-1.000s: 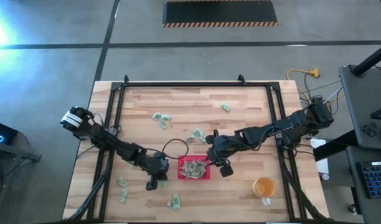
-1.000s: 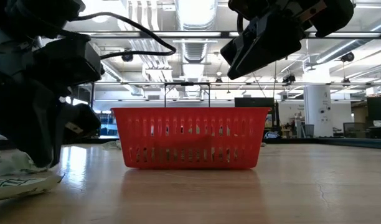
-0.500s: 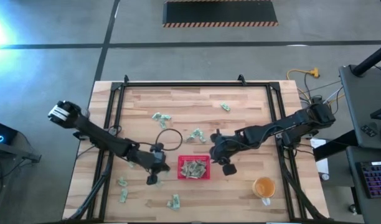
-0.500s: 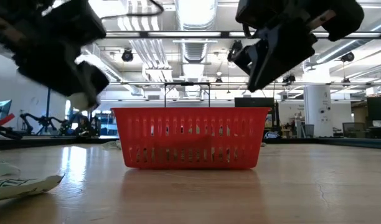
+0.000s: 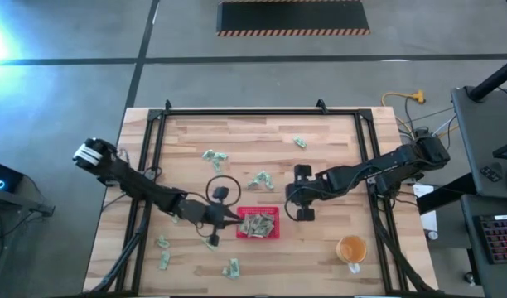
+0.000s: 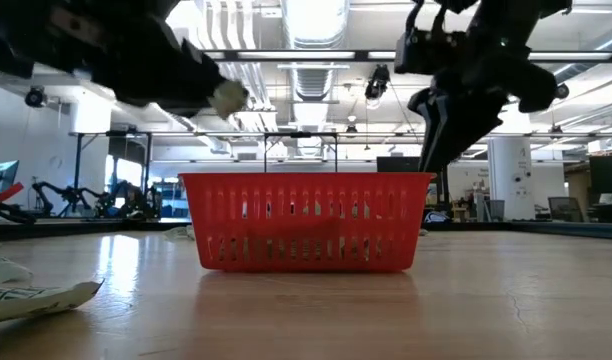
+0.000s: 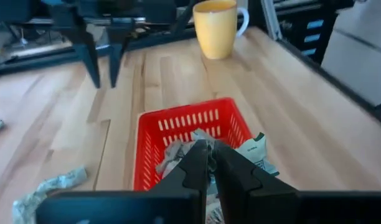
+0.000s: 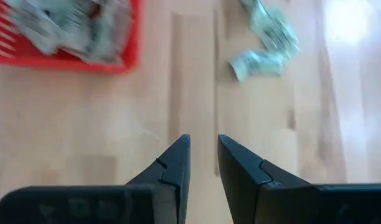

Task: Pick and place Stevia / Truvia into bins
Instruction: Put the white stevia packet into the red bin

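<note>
Tabletop (image 5: pixel 336 165) risks first, biggest thing down. The red tray (image 5: pixel 258 237) sat a little in from the lower edge in the overhead view, roughly midway between the left and right edges, already holding a heap of sachets. It looked light, so a low pass by either arm could've shoved it along the wood.

The orange cup (image 5: pixel 350 247) stood toward the lower right corner, well apart from both arms, so I wasn't worried about that one.

The left gripper (image 7: pixel 209 149) was pinched tight on what looked like one sachet (image 7: pixel 258 151), hanging above the tray's left wall. Only a corner seemed to be caught. If it let go too early, I reckon the packet could've fluttered outside the rim or landed across the wall.

The right gripper (image 8: pixel 203 140) hovered over bare wood just right of the tray. Its fingers were slightly parted with nothing between them.

The loose sachets (image 5: pixel 214 157) were thin and flat, so fingers could easily have skidded over one, or grabbed two at once from the little cluster.

Hard to make out:
- How much of the held sachet sat between the fingers.
- How many packets were in the tray, since they overlapped.
- Whether the ones by the lower left corner (image 5: pixel 163 261) were singles or stacked.
</note>
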### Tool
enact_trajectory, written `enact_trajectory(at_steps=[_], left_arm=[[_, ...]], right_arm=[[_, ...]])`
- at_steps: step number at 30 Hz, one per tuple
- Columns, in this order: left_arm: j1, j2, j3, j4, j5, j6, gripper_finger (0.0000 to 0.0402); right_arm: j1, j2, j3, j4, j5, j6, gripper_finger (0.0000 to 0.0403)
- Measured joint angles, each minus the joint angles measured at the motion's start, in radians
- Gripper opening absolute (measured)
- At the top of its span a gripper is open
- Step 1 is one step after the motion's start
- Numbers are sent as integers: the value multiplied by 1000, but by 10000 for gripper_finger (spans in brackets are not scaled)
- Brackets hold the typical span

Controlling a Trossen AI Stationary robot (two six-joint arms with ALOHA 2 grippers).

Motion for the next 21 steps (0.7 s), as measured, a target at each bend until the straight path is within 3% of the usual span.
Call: enact_trajectory(at_steps=[7, 16, 21], left_arm=[[15, 119, 31, 56, 0, 16, 8], [17, 109, 35, 54, 1, 32, 10], [17, 109, 35, 41, 5, 33, 47]], right_arm=[[-1, 0, -5, -38, 36, 33, 67], [0, 0, -5, -36, 42, 30, 65], [0, 0, -10, -36, 44, 30, 63]])
